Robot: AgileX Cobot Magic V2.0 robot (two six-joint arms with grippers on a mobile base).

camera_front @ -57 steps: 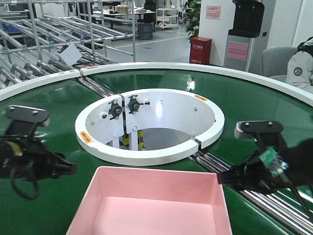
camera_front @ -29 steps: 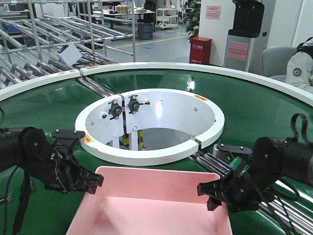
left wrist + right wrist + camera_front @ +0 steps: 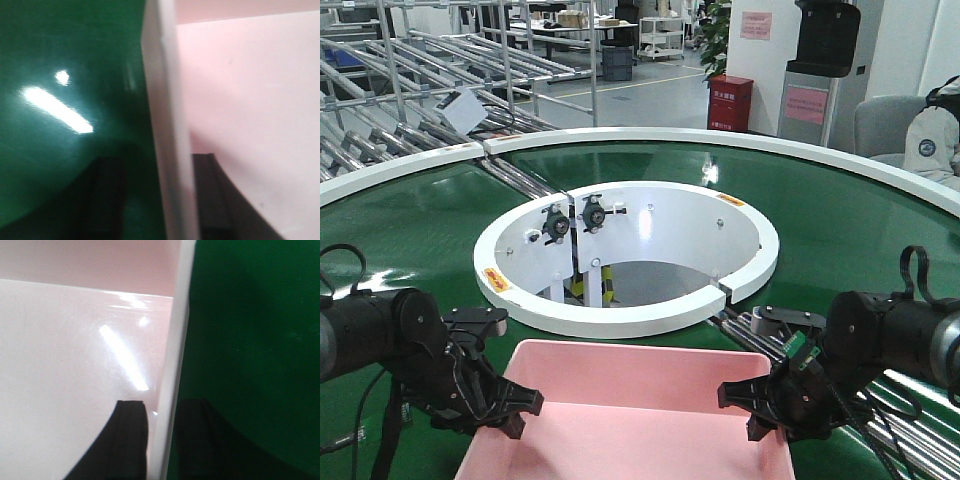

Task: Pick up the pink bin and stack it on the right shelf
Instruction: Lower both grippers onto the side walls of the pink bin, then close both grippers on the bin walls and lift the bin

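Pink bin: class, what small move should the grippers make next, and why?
Probably close both grippers. The left gripper and right gripper each straddle a side wall of the pink bin, one finger inside, one outside; the left shows a gap.

White ring nr pink bin rear

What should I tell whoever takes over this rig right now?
Left end effector: open, astride the left wall of the pink bin, with a gap on the outer side.
Right end effector: astride the right wall; grip unclear.
The bin rests on the green conveyor belt, not yet lifted. Right shelf not in view.
Left to do: close both, lift, stack on the shelf.
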